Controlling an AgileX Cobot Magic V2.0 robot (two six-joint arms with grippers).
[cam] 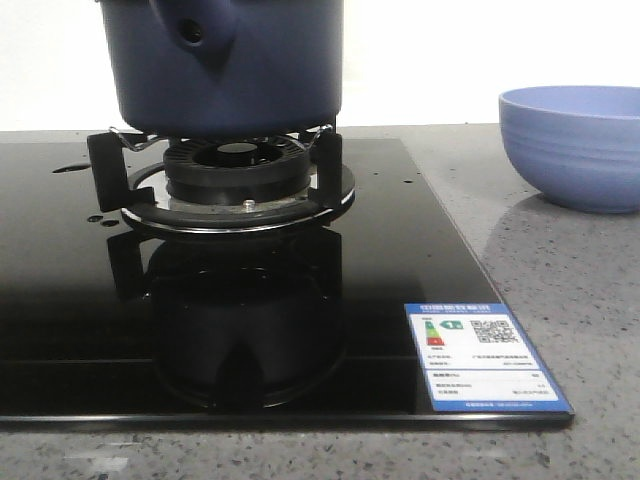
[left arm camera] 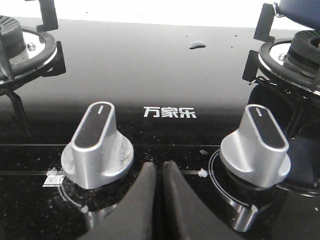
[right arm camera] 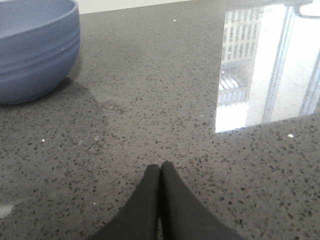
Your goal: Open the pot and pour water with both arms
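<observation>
Pot: sitting on burner at twelve o'clock; lid possibly cropped from view. Left gripper, right gripper: jaws pressing together, holding nothing. Bowl: resting at two o'clock.

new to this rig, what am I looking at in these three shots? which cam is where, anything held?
It is a two-armed robot with a gripper on each arm. The front view looks forward over a black glass stove: the pot sits on a burner, and a lighter blue bowl stands on the grey counter to the right. The other two views come from wrist cameras. The left gripper, shut and empty, hovers by two silver knobs. The right gripper, also shut and empty, is over bare counter near the bowl. Nothing is held.
</observation>
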